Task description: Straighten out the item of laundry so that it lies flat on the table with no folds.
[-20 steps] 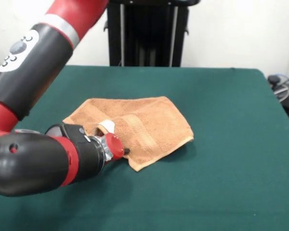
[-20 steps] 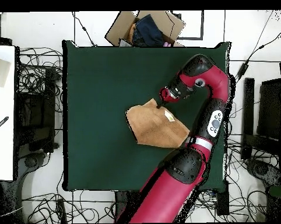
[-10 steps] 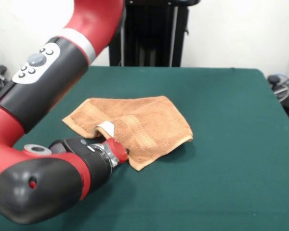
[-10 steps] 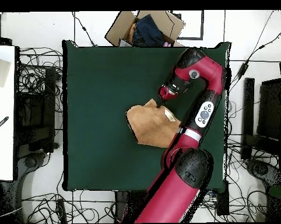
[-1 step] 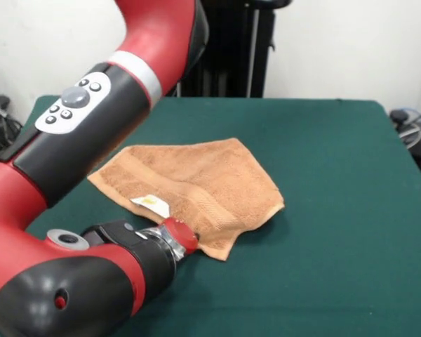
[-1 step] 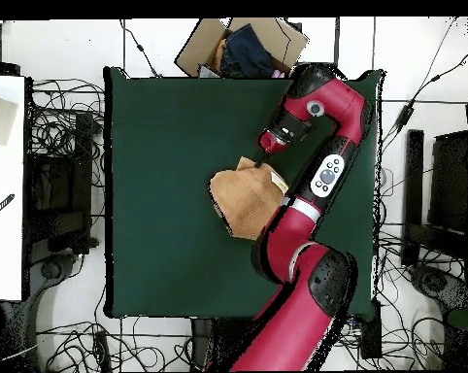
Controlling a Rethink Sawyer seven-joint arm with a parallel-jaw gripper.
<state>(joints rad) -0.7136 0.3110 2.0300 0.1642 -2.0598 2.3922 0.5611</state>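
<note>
Lying on green bench (image 5: 351, 210), near its middle, towel (image 5: 203, 182) not flat yet: folded double, white label (image 5: 150, 203) showing. Gripper (image 5: 184, 236) at near corner of towel; clenched or released, cannot tell. Unfolding remains.

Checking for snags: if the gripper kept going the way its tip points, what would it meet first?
Probably the towel: the gripper points at its near corner, apparently touching it already; depth is unclear.

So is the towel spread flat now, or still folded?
Still folded: the towel shows doubled layers, with a label on a turned-over flap.
</note>
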